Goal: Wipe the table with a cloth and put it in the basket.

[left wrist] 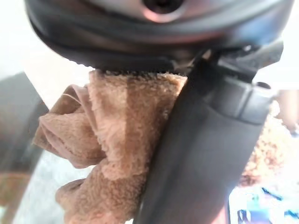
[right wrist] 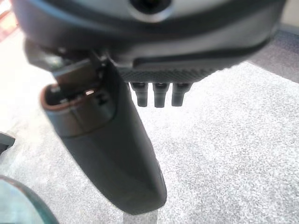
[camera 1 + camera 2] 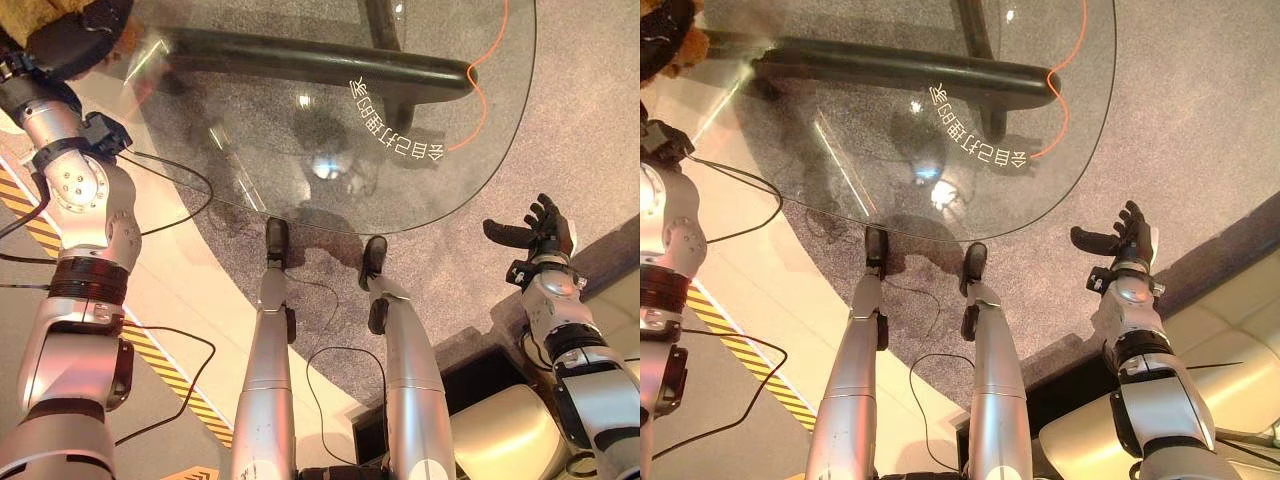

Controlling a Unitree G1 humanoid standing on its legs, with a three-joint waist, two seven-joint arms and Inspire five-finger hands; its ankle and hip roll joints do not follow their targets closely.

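Observation:
A brown terry cloth (image 1: 117,154) is bunched in my left hand (image 1: 205,140), pinched between the thumb and the palm. That hand (image 3: 70,40) is raised over the far left corner of the round glass table (image 3: 480,170), with a bit of the cloth (image 3: 40,15) showing beside it. My right hand (image 3: 545,230) hangs off the table's right side above the carpet. Its fingers are straight and spread and it holds nothing. In its own wrist view the thumb (image 2: 117,154) sticks out over the carpet.
A dark tubular frame (image 3: 320,60) runs under the glass, and an orange line curves across the glass top. Grey carpet (image 3: 580,120) surrounds the table. Yellow-black tape (image 3: 170,375) marks the floor at the left. A cream padded object (image 3: 510,435) sits at the lower right.

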